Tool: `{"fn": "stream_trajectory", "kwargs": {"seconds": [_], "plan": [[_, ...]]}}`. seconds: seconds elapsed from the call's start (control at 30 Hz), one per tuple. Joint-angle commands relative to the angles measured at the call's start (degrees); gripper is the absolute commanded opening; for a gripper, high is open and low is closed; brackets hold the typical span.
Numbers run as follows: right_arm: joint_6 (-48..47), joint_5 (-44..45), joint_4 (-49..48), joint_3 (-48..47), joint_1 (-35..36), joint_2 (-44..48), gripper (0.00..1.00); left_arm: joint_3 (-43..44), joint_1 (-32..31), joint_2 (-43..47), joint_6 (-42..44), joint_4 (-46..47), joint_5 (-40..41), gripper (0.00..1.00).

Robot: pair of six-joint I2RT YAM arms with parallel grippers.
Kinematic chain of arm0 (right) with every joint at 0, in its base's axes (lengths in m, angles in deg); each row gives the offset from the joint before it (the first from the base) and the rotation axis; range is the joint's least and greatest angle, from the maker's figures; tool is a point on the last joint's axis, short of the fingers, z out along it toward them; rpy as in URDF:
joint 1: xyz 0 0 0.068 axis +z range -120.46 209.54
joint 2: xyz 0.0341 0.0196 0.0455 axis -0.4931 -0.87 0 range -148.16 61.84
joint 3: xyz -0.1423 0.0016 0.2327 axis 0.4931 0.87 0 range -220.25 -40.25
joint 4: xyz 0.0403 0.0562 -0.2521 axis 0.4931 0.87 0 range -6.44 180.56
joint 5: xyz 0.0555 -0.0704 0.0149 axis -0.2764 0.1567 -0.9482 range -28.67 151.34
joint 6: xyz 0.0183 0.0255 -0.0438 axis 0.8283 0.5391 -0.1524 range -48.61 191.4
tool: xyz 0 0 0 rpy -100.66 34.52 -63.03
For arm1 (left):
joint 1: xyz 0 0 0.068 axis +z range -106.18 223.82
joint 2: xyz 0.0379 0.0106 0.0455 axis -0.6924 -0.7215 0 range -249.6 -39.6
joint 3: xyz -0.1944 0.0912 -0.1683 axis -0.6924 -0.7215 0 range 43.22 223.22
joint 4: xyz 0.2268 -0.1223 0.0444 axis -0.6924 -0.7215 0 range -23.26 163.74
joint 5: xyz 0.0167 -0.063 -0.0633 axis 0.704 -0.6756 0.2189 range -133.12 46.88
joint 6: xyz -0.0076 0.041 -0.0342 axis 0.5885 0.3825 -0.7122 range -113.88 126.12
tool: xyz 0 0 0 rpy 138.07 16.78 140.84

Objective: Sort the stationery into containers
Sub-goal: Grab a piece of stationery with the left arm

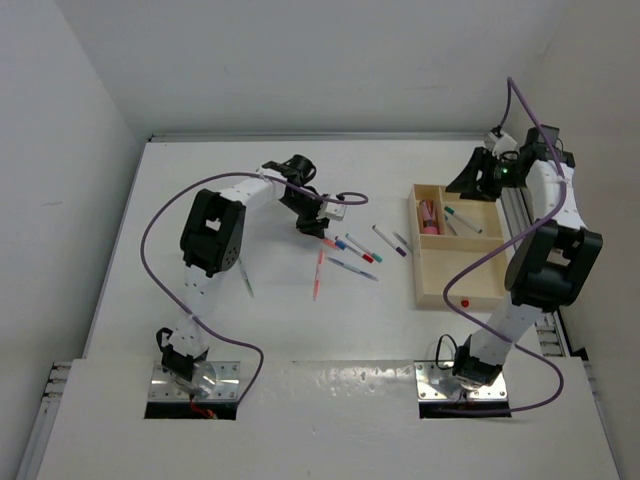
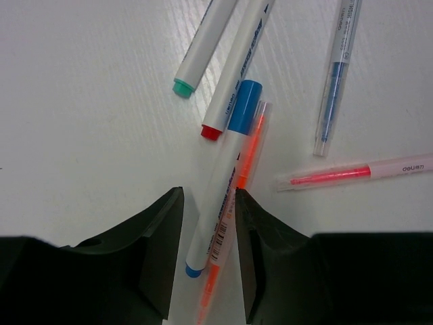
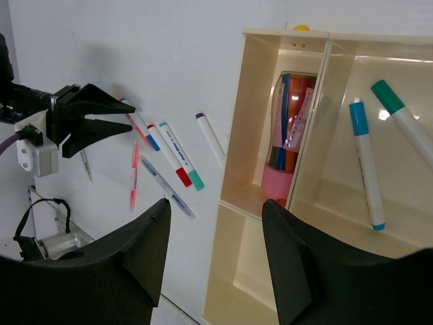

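White desk carries everything. Farthest left, a thin clear green-ink pen lies alone beside the left arm. Toward the middle, the left hand is down over the loose cluster, its fingers parted and straddling a blue-capped marker that lies flat on the desk. A sliver of desk shows between the marker and one finger, so the hand is released and grasps nothing. An orange pen lies against that marker's side. Just beyond the blue cap sit a teal-ended marker and a red-ended marker, side by side. A clear blue-ink pen and a clear pink pen lie farther off. Next comes a purple-capped pen, near the wooden tray. One small section holds a clear pink-ended case with coloured pieces inside it. The neighbouring section holds a blue-tipped marker and a teal-tipped marker. The right hand hangs above the tray, fingers spread, grasping nothing.
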Motion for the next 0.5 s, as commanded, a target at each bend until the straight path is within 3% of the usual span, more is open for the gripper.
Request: {"fn": "stream_trajectory", "kwargs": {"seconds": [0.0,0.47], "plan": [[-1.2,-1.5,0.0,-0.6,-0.3,-0.6,0.56,0.9,-0.5,-0.4,2.2,-1.7,-2.7,0.42],[-1.0,-1.6,0.0,-0.3,-0.3,-0.7,0.56,1.3,-0.7,-2.0,-0.6,-0.3,-1.6,0.37]]}}
